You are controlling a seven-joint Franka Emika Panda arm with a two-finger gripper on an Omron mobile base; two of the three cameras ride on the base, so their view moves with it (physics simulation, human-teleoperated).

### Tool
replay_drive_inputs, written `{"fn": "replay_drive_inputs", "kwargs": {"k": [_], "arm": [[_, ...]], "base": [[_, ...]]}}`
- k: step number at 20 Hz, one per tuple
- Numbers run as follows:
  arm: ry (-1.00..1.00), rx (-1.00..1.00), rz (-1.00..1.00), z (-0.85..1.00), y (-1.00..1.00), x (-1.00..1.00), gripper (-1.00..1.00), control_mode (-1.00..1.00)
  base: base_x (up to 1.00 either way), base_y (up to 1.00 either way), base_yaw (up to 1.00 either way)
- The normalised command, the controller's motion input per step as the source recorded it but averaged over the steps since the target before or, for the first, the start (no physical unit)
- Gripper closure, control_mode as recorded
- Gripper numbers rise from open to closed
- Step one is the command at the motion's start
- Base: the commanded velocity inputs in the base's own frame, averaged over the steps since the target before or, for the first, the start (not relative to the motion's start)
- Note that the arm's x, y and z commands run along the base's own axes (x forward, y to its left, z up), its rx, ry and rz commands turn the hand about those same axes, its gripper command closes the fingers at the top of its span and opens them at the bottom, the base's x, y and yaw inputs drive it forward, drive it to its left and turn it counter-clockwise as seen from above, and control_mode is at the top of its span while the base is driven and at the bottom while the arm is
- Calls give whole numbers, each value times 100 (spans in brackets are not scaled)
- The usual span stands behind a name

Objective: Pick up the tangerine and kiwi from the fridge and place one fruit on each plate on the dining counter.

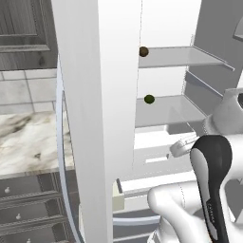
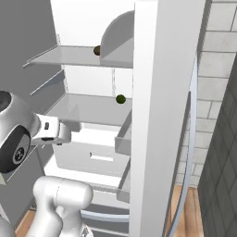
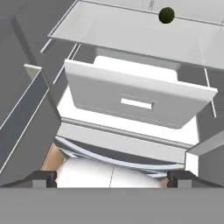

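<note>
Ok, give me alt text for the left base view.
An open fridge holds a tangerine on an upper shelf and a kiwi on the shelf below. The white arm rises at lower right; a marble counter lies left.

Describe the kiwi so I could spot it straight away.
Look inside the open white fridge. Two pale shelves sit one above the other; the kiwi rests at the back of the lower one. It is the dark olive-green ball, while the tangerine above is orange-brown.
</note>
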Motion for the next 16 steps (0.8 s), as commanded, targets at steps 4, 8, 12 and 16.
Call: {"fn": "replay_drive_inputs", "kwargs": {"k": [4, 8, 12, 16], "arm": [[-25, 0, 0, 99, 0, 1, -100, -100], [-14, 0, -3, 100, 0, 9, -100, -100], [-6, 4, -6, 100, -3, 15, -100, -100], [-1, 9, -10, 69, -19, 39, -100, -100]], "base": [[0, 0, 0], [0, 0, 0], [0, 0, 0], [0, 0, 0]]}}
